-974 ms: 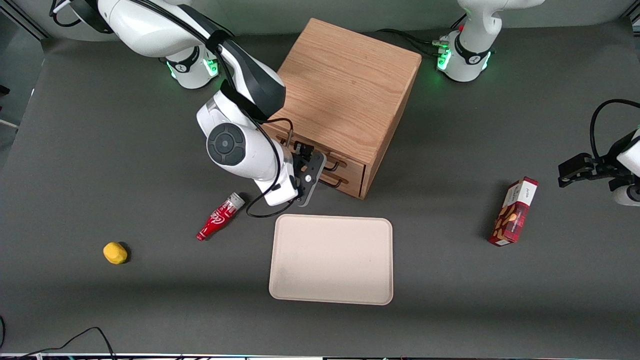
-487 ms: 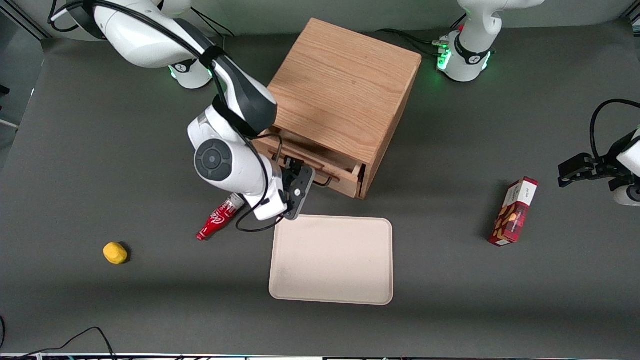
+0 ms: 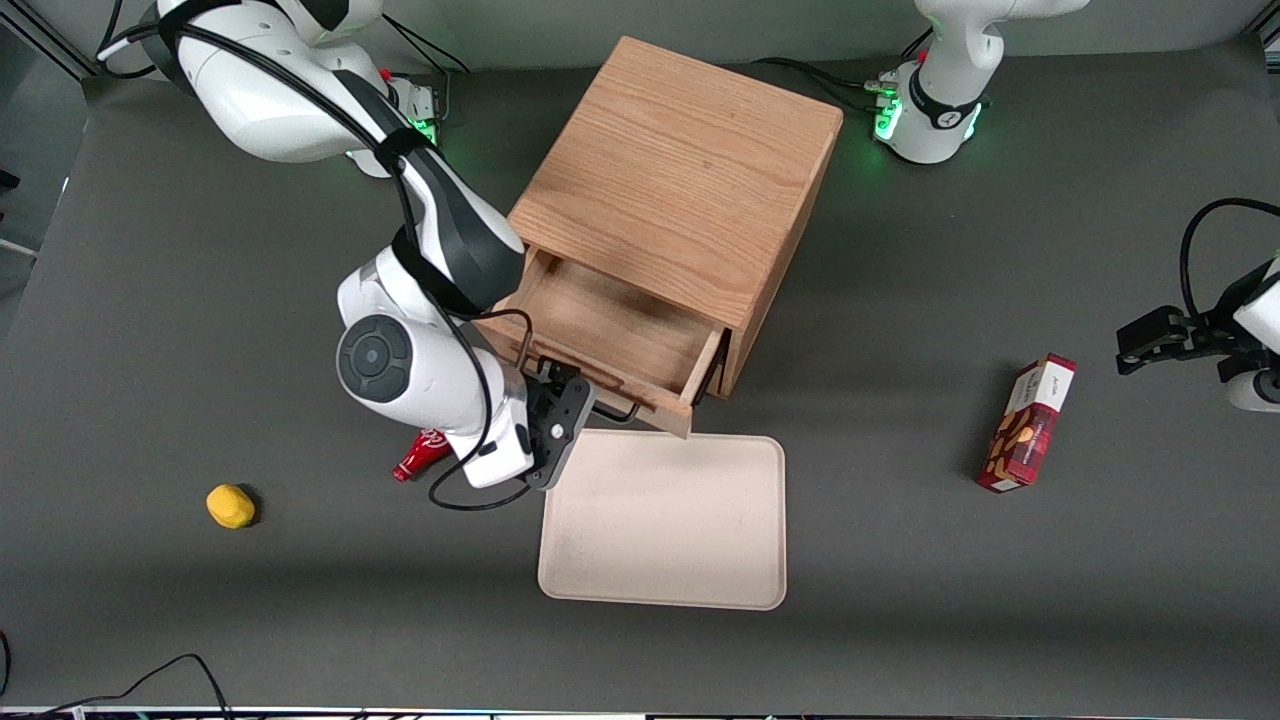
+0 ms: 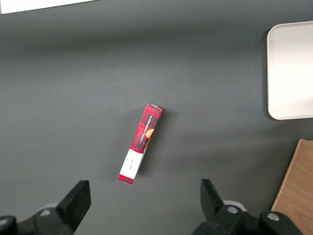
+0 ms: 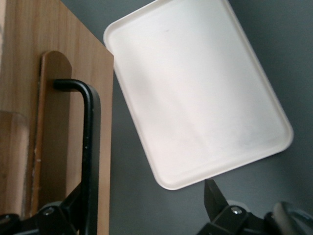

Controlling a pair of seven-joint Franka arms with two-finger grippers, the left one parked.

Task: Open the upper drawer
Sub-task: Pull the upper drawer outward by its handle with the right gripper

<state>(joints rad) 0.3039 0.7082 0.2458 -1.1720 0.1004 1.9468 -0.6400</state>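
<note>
The upper drawer (image 3: 610, 335) of the oak cabinet (image 3: 680, 170) stands pulled well out, and its bare wooden inside shows. Its front edge reaches over the near tray's rim. My right gripper (image 3: 562, 405) is in front of the drawer, at the working arm's end of the black wire handle (image 3: 618, 412). In the right wrist view the gripper (image 5: 141, 192) is open. The handle (image 5: 90, 147) runs between the fingers, close against one finger (image 5: 68, 208), in front of the drawer front (image 5: 54, 98). The lower drawer is hidden under the upper one.
A beige tray (image 3: 665, 520) lies nearer the front camera than the cabinet, and shows in the right wrist view (image 5: 195, 98). A red bottle (image 3: 418, 455) lies partly under my wrist. A yellow object (image 3: 230, 505) lies toward the working arm's end. A red box (image 3: 1030, 425) lies toward the parked arm's end.
The upper drawer has slid from shut to well open. My gripper has moved toward the front camera with the handle, and now covers more of the red bottle.
</note>
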